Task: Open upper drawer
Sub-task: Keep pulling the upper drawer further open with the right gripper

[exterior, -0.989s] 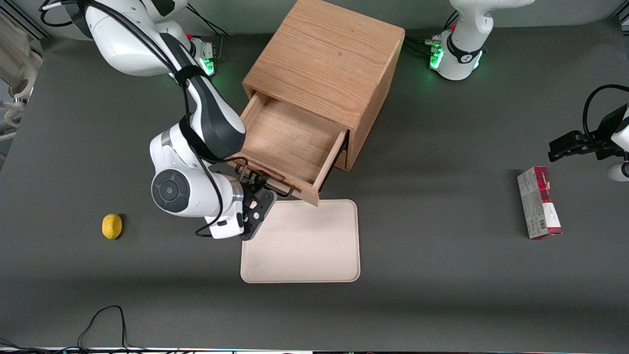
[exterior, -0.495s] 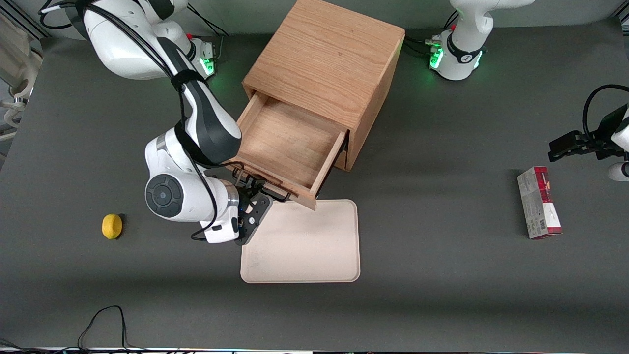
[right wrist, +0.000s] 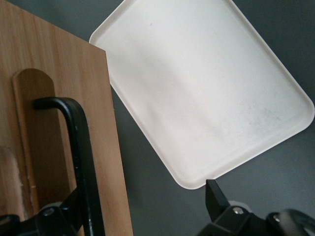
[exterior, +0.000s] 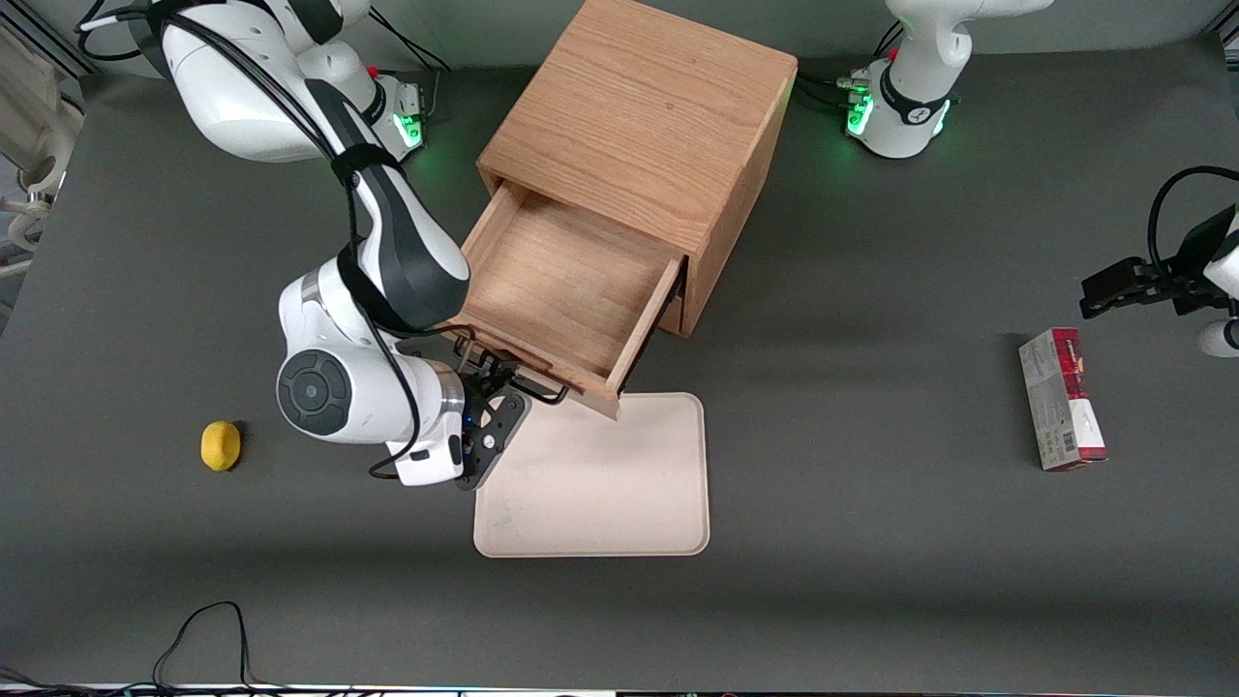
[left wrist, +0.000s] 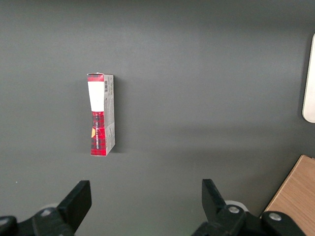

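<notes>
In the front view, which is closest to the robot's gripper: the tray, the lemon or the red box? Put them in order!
Measured from the gripper at the upper drawer handle:
1. The tray, just beside it, nearer the front camera.
2. The lemon, toward the working arm's end of the table.
3. The red box, far off toward the parked arm's end.

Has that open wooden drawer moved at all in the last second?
Yes. The upper drawer, with the tool at its handle, has slid a little further open; its corner still overlaps the tray in the front view.
</notes>
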Robot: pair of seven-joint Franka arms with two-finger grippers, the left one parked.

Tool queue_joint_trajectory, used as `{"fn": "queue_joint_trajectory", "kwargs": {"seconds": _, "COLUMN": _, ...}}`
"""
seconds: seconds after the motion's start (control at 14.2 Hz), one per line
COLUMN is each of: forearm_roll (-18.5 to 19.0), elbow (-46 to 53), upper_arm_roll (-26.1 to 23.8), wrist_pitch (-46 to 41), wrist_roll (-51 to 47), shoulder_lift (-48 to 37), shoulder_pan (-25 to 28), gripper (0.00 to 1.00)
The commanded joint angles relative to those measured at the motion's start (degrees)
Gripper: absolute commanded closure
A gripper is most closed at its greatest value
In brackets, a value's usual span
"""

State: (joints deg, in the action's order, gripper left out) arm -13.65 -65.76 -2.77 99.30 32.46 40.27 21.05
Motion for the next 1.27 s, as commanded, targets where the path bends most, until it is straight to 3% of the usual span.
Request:
{"fn": "queue_joint_trajectory", "kwargs": {"seconds": 0.0, "forearm_roll": -1.03, "elbow": 3.26, "upper_arm_roll": -0.57, "wrist_pitch": -0.07, "wrist_roll": 1.29, "shoulder_lift": 2.00, "shoulder_pan": -1.18, "gripper": 0.00}}
{"fn": "queue_joint_trajectory", "kwargs": {"seconds": 0.64, "forearm_roll": -3.58, "elbow": 3.62, "upper_arm_roll": -0.57, "wrist_pitch": -0.16, "wrist_roll": 1.20, "shoulder_lift": 2.36, "shoulder_pan": -3.20, "gripper": 0.00}}
{"fn": "queue_joint_trajectory", "kwargs": {"seconds": 1.2, "forearm_roll": -3.67, "elbow": 3.53, "upper_arm_roll": -0.49, "wrist_pitch": 0.28, "wrist_roll": 0.94, "shoulder_lift": 2.53, "shoulder_pan": -4.35, "gripper": 0.00}}
